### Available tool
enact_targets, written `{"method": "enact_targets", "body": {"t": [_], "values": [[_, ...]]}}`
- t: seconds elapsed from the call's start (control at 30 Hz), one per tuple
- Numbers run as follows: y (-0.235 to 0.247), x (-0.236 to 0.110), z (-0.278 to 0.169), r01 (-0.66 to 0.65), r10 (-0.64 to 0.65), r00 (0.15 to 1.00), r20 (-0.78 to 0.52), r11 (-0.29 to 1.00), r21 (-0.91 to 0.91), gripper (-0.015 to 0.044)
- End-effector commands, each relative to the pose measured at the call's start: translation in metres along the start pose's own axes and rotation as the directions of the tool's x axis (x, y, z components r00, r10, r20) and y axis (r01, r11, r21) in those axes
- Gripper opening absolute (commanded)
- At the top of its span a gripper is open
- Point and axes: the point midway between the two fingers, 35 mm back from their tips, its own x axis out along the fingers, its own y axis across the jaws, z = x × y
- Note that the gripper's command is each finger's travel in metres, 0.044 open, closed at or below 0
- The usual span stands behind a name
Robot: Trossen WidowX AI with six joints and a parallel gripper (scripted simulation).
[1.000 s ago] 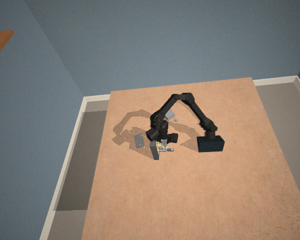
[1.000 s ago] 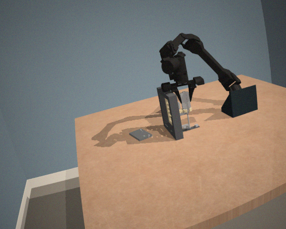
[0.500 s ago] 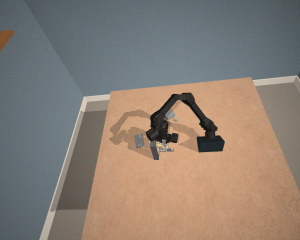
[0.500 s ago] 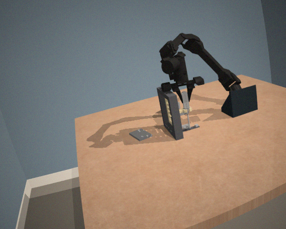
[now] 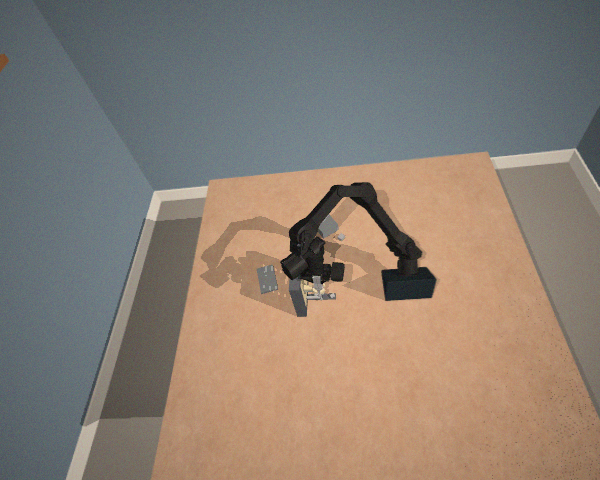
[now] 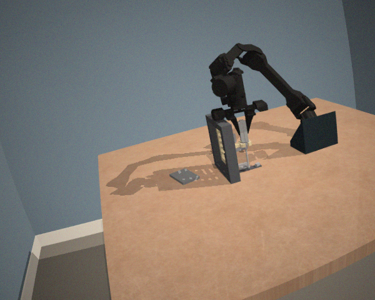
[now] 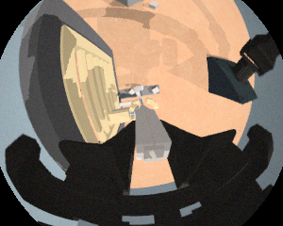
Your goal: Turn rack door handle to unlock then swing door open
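Note:
The rack's dark grey frame (image 5: pixel 298 299) (image 6: pixel 230 151) (image 7: pixel 52 94) stands upright. The cream ribbed door (image 6: pixel 220 147) (image 7: pixel 91 85) looks roughly in line with the frame; its exact angle is hard to tell. The grey upright handle (image 5: pixel 317 280) (image 6: pixel 242 126) (image 7: pixel 152 137) stands out on the robot-base side of the door, above cream parts and a thin grey rod. My gripper (image 6: pixel 243 132) (image 7: pixel 147 123) points down from above and is shut on the handle, one black finger on each side. In the top view the fingers are mostly hidden under the arm.
A flat grey plate (image 5: pixel 266 279) (image 6: pixel 184 177) lies left of the frame. A low dark bar with grey pieces (image 6: pixel 257 165) (image 7: pixel 153 88) lies below the handle. A grey block (image 5: pixel 328 226) and a small pale piece (image 5: pixel 341 237) lie beyond the arm. The dark robot base (image 5: pixel 408 285) (image 6: pixel 320 132) stands right.

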Motion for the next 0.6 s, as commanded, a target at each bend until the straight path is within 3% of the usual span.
{"method": "enact_targets", "body": {"t": [0.0, 0.57], "values": [[-0.003, 0.000, 0.002, 0.001, -0.001, 1.000, 0.002, 0.997, -0.078, 0.0028], [-0.019, 0.000, 0.014, 0.003, -0.002, 1.000, 0.002, 0.896, -0.443, 0.0028]]}}
